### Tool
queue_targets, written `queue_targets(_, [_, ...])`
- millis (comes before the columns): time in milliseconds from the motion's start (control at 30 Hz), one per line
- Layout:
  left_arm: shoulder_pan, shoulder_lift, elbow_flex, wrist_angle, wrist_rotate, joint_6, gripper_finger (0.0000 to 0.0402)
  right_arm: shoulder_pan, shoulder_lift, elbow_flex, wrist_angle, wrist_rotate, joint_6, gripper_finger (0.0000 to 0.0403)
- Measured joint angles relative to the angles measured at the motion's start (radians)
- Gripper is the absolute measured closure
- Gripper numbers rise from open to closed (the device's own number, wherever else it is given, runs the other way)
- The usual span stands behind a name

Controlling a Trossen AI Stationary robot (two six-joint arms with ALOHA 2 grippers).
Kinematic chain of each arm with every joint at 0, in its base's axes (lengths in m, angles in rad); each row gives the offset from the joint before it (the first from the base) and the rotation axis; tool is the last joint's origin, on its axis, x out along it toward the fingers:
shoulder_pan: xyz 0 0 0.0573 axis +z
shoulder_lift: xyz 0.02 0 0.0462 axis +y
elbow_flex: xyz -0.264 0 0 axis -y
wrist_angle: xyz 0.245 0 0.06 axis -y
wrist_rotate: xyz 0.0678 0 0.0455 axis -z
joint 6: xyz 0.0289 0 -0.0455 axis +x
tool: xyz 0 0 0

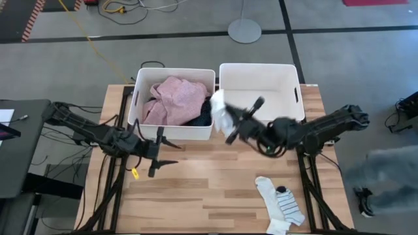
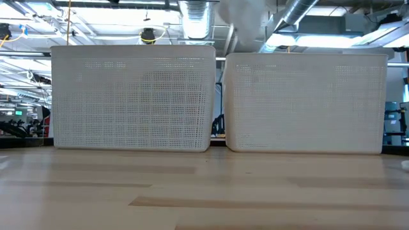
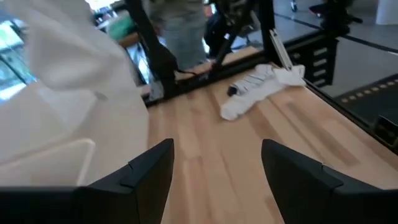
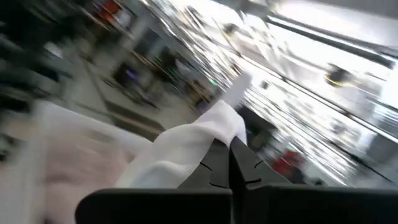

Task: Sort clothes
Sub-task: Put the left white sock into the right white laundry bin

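Note:
My right gripper point(image 1: 230, 119) is shut on a white sock point(image 1: 220, 111), held up over the near rims where the two white bins meet; the sock also shows in the right wrist view point(image 4: 186, 146). The left bin point(image 1: 138, 104) holds a pink shirt point(image 1: 177, 98) on top of dark garments point(image 1: 201, 119). The right bin point(image 1: 290, 81) shows only its white floor. A white sock and a striped sock point(image 1: 281, 199) lie flat together on the table near its front right; they also show in the left wrist view point(image 3: 258, 87). My left gripper point(image 1: 159, 151) is open and empty over the table in front of the left bin. My right gripper pinches a bunched part of the white sock point(image 4: 217, 134) between its two shut fingers point(image 4: 244, 167). The fingers reach from the table's right toward the bins. The sock is lifted clear and spills slack past the fingertips toward the left bin.
Both bins stand side by side at the table's far edge, their near walls point(image 2: 134, 96) point(image 2: 307, 102) filling the low view. Bare wood lies between the bins and the socks. A person point(image 1: 385, 173) stands off the table's right side.

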Motion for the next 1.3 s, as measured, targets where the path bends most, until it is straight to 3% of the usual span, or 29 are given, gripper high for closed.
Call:
queue_targets(133, [-0.012, 0.000, 0.000, -0.033, 0.001, -0.051, 0.0166, -0.082, -0.068, 0.000, -0.051, 0.097, -0.045, 0.0403])
queue_targets(333, [-0.031, 0.000, 0.000, -0.040, 0.001, -0.084, 0.0167, -0.252, -0.161, 0.000, -0.180, 0.140, -0.008, 0.0403])
queue_targets(567, [-0.060, 0.000, 0.000, -0.047, 0.001, -0.112, 0.0167, -0.449, -0.229, 0.000, -0.630, 0.137, 0.371, 0.0403])
queue_targets(733, [-0.066, 0.001, 0.000, -0.056, 0.001, -0.121, 0.0167, -0.554, -0.232, 0.000, -0.994, 0.016, 0.727, 0.0401])
queue_targets(900, [-0.066, 0.001, 0.000, -0.055, 0.001, -0.119, 0.0167, -0.636, -0.230, 0.000, -1.194, -0.196, 0.968, 0.0388])
queue_targets(1067, [-0.066, 0.001, 0.000, -0.055, 0.001, -0.118, 0.0167, -0.693, -0.230, 0.000, -1.303, -0.381, 1.092, 0.0367])
queue_targets(1300, [-0.066, 0.001, 0.000, -0.058, 0.001, -0.118, 0.0167, -0.686, -0.232, 0.000, -1.394, -0.398, 1.117, 0.0292])
